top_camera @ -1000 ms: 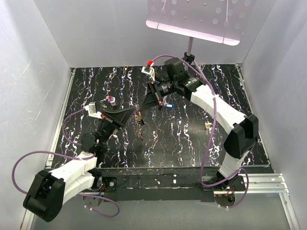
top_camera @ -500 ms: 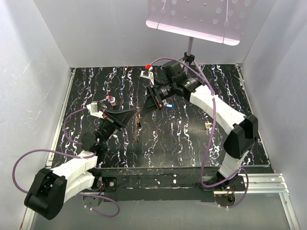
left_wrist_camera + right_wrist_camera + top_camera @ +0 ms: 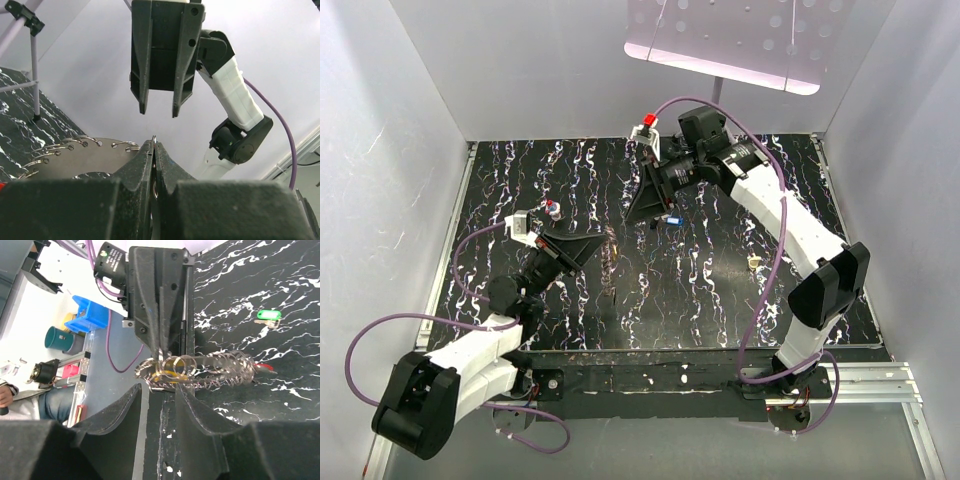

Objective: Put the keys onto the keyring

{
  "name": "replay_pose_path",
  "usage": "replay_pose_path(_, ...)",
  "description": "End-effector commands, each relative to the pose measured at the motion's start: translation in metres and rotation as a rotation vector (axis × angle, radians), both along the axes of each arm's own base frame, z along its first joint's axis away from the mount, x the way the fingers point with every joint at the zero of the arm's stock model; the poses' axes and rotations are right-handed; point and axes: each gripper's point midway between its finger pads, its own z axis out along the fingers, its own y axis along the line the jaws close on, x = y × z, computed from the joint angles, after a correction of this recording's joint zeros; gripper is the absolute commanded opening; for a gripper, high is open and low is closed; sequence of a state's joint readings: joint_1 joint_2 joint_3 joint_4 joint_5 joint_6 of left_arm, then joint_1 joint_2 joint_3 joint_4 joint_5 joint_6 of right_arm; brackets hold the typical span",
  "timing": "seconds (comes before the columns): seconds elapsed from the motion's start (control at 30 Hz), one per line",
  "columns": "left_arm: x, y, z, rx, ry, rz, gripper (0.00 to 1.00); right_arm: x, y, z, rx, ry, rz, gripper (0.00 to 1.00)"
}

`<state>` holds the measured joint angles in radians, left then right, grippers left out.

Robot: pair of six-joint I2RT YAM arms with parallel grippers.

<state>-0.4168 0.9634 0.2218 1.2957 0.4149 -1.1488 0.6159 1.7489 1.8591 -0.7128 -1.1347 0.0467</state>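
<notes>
Keyring [image 3: 75, 162] | loop clenched in L pincer [image 3: 153, 146] tips | R pincer [image 3: 159, 112] released, facing it, nr, not touching

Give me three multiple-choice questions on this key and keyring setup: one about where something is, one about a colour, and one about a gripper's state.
1. Where does the green key lie?
A. In a bowl
B. On the table, apart from the keyring
C. Threaded on the keyring

2. In the top view, what colour is the key lying beside the right gripper?
A. Blue
B. Orange
C. White

3. How does the right gripper stand?
A. Shut on a key
B. Shut on the keyring
C. Open, holding nothing

Answers:
1 B: the right wrist view shows it flat on the marbled top, clear of the ring.
2 A: its head is plainly blue.
3 C: the left wrist view shows its fingers apart with nothing between them. It is the left gripper that pinches the keyring.
</notes>
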Motion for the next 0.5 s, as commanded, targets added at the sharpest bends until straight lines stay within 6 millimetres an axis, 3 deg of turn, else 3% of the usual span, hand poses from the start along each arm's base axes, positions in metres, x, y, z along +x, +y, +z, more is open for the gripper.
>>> replay_pose_path(0.0,-0.031,0.004,0.041,-0.057,-0.213,-0.065,0.00,-0.027,0.005,0.017,0.053,-0.030,0.082,0.42)
replay_pose_path(0.47,-0.029,0.003,0.043,-0.056,-0.215,-0.064,0.00,-0.028,0.016,-0.005,-0.031,0.006,0.019,0.41)
